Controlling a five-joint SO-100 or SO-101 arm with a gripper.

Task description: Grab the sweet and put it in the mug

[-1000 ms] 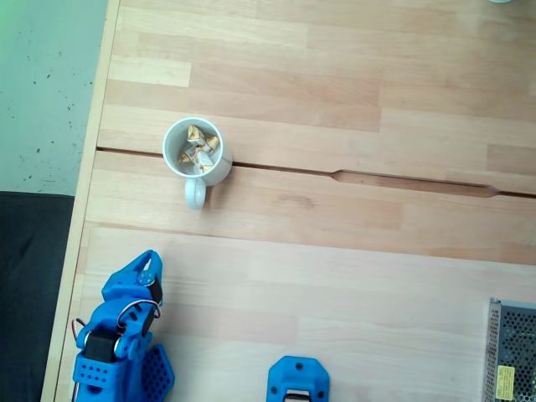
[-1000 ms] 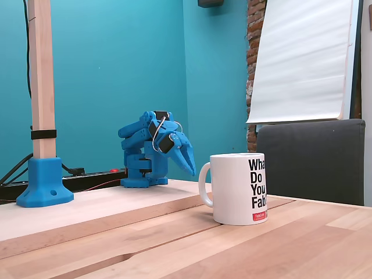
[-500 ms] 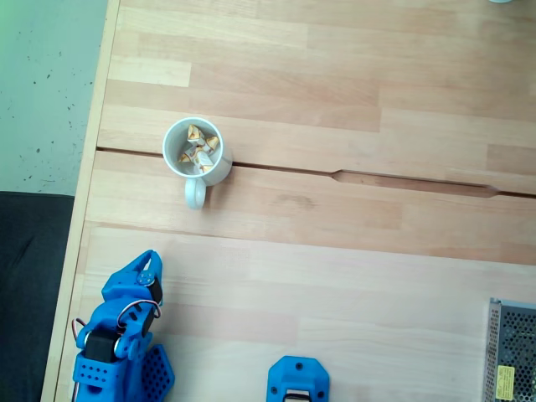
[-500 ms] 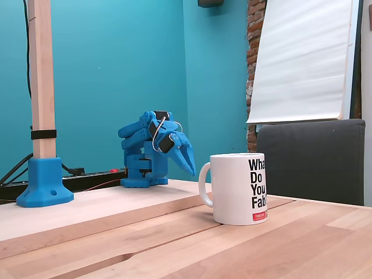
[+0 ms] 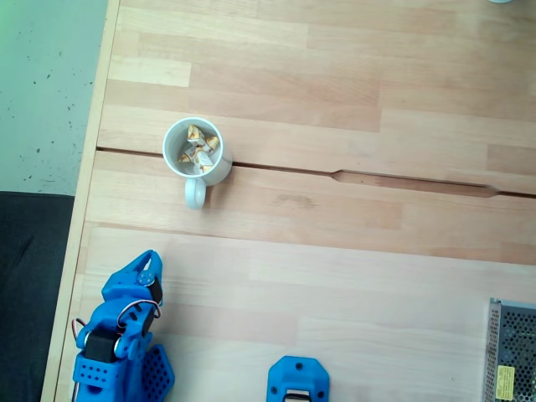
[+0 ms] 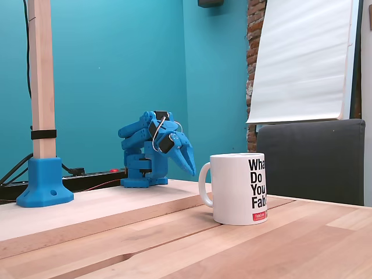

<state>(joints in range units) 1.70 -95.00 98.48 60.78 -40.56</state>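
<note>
The white mug (image 5: 219, 171) stands on the wooden table with its handle toward the arm; in the side fixed view the mug (image 6: 241, 189) shows black lettering. Several candies (image 5: 198, 149) in white wrappers with golden ends lie heaped inside it, and I cannot tell the sweet apart among them. The blue arm sits folded at the lower left of the top fixed view. Its gripper (image 5: 147, 258) is shut on nothing and points toward the mug from well short of it. In the side fixed view the gripper (image 6: 190, 171) hangs tip-down, a little above the table.
A blue clamp base (image 5: 297, 381) sits at the table's near edge and holds a wooden post (image 6: 40, 75). A metal mesh box (image 5: 511, 352) lies at the lower right. A groove (image 5: 410, 182) crosses the tabletop. A dark chair (image 6: 314, 157) stands behind the mug.
</note>
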